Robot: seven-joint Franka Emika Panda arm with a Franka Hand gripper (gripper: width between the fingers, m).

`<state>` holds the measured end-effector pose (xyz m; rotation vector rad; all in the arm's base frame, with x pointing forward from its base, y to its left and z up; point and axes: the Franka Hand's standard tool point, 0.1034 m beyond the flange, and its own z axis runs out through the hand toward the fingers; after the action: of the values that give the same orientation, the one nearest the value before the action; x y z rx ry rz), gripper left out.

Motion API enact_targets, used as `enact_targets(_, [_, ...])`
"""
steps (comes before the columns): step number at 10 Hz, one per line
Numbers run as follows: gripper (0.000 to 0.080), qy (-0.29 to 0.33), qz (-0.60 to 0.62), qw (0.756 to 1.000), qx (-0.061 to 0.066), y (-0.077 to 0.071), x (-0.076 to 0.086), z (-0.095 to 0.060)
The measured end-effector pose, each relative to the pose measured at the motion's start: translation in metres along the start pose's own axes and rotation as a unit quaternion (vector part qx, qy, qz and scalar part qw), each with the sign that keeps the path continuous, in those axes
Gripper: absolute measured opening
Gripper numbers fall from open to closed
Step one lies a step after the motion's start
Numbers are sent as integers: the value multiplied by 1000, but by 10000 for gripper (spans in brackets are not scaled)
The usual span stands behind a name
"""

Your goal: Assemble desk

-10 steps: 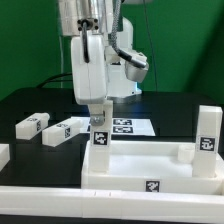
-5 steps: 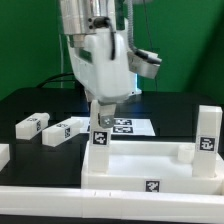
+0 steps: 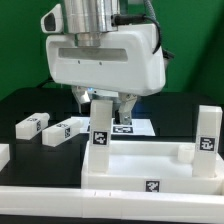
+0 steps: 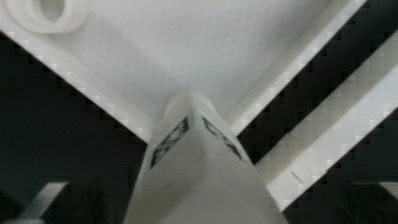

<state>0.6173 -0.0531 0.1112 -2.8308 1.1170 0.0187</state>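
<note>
The leg (image 3: pixel 100 128) stands up in a corner of the desk top (image 3: pixel 135 165), right under the gripper (image 3: pixel 105 104). The gripper is wide open and holds nothing. It should stay at this height, turn around the leg and close on it again. A loose leg (image 3: pixel 33 123) lies well apart from it.

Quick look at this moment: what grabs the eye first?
The gripper, its bulky white housing filling the upper middle of the exterior view, hangs open astride an upright leg at the desk top's end on the exterior view's left. Two loose legs lie on the black table further left.
</note>
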Motion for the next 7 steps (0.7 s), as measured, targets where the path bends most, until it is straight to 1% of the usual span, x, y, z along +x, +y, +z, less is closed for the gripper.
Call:
enact_targets(1, [649,0,-55,998,-1,1,0,0])
enact_targets(2, [649,1,-135,991,-7,2,1,-1])
enact_targets(4, [649,3,-205,979,-16,2,1,0])
enact_targets(6, [649,5,-278,960,-18,1,0,0])
enact_targets(7, [649,5,-314,949,-23,1,0,0])
